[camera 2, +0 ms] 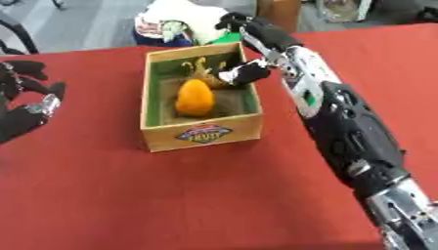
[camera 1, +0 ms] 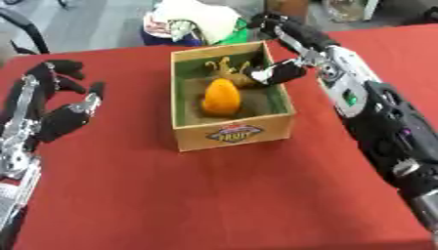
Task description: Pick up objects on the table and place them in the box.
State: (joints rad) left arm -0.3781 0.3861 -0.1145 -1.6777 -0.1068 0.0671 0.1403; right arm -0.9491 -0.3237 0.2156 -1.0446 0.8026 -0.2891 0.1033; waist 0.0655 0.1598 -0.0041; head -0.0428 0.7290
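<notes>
Over the box (camera 1: 231,133), your right hand (camera 1: 278,73) hangs, fingers open toward the spindly yellow item behind the orange fruit (camera 1: 221,96). Your left hand (camera 1: 53,105) hovers open above the red table (camera 1: 214,195).

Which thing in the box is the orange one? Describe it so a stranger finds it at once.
On the red table stands an open wooden box with a fruit label. Inside, toward its near wall, lies the orange fruit: smooth, egg-shaped, unlike the spindly yellow item behind it.
</notes>
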